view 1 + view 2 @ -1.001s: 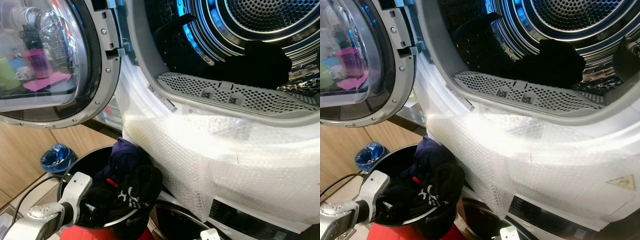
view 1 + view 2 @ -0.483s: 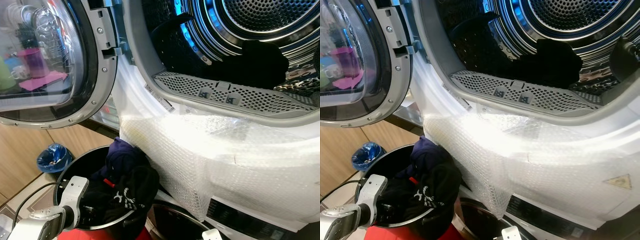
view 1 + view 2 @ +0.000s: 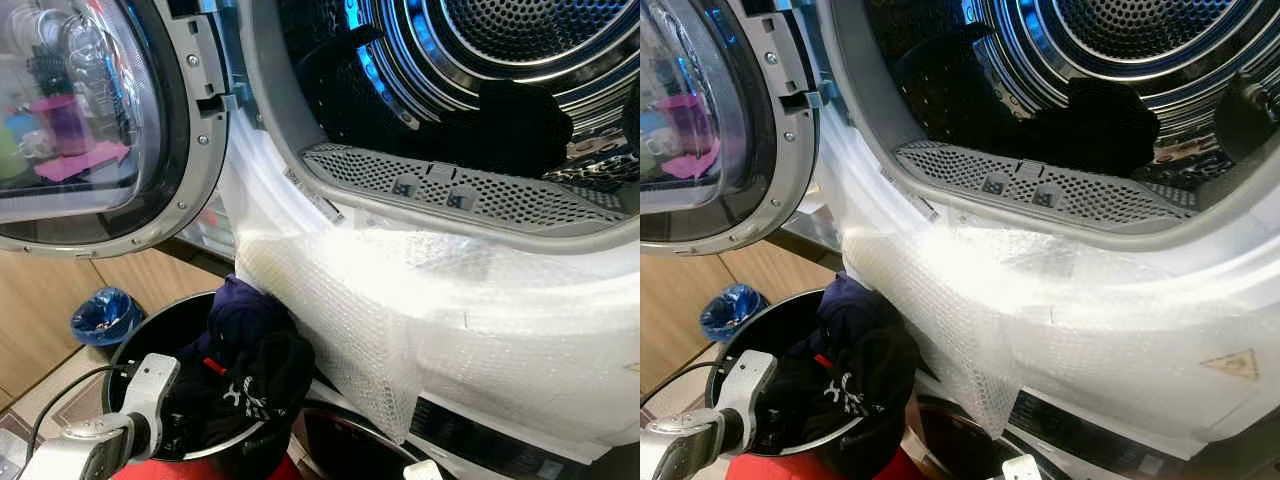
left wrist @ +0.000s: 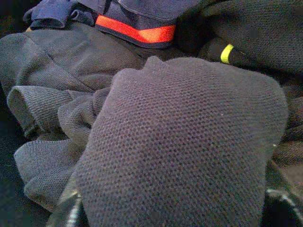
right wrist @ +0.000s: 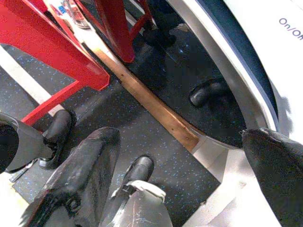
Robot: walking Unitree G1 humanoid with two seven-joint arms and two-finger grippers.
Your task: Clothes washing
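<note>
Below the open washer drum [image 3: 520, 60], I am reaching my left hand [image 3: 175, 425] into the black basket [image 3: 135, 335] of dark clothes [image 3: 250, 365]; its grip I cannot tell. Next: clench one garment, lift it drumward. Right hand [image 5: 184, 156] is hanging released.

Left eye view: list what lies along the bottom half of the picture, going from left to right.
Blue bag on the floor → left arm reaching into the black bucket → pile of dark clothes in the bucket → bubble wrap draped over the front of the machine.
</note>
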